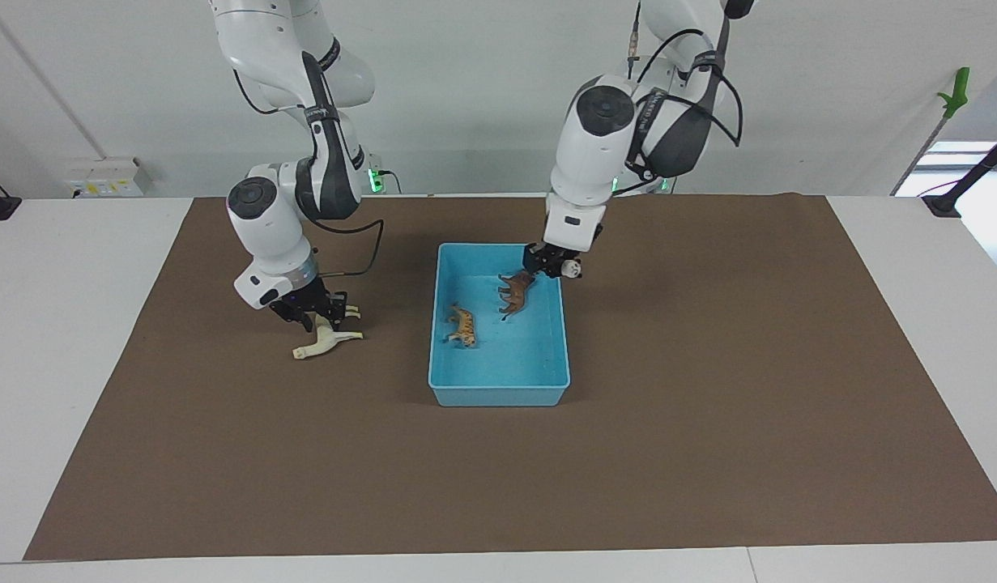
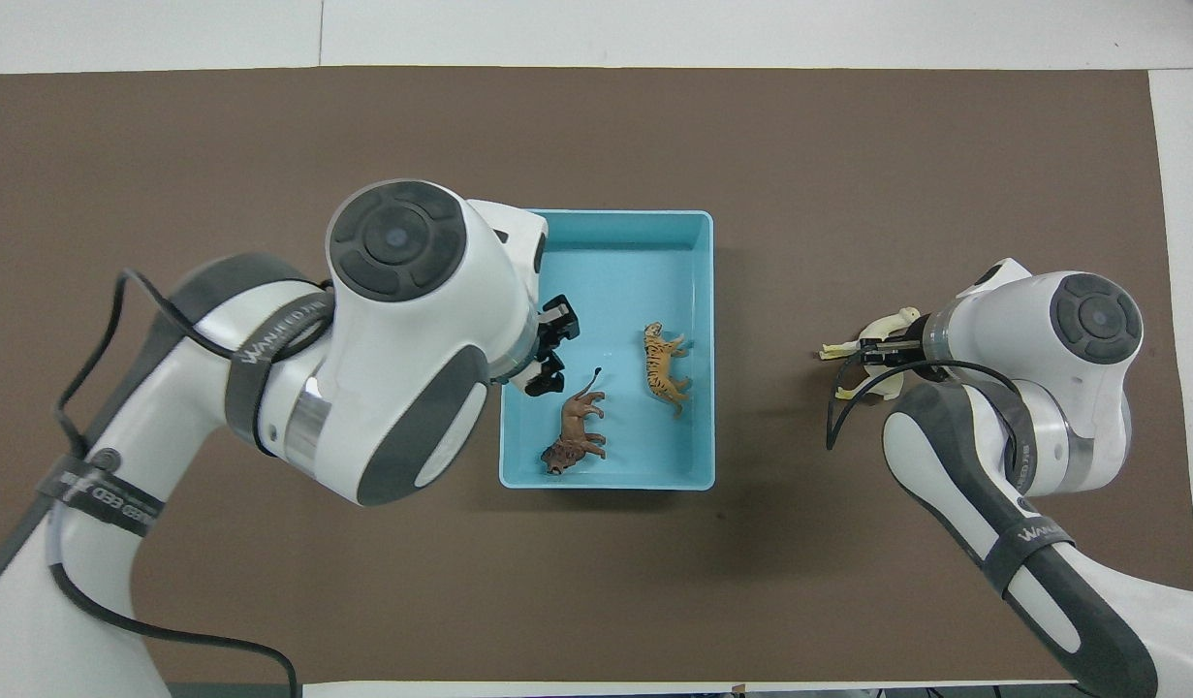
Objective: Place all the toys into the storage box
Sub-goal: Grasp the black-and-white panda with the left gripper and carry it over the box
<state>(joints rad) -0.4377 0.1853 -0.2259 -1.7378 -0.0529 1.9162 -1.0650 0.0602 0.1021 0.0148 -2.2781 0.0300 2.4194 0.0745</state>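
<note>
Overhead, left pincer (image 1: 553, 266) holds panda (image 1: 573, 270) above storage box (image 1: 498, 389)

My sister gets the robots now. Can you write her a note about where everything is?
Left tool: shut on the panda, over the storage box.
Right tool: down at the cream animal, which lies on the mat toward the right arm's end.
Done: tiger and brown animal are in the box.
Left: drop the panda in, then bring the cream animal over.

Tiger (image 2: 666, 369) and brown animal (image 2: 577, 434) in blue box (image 2: 611, 221)
</note>
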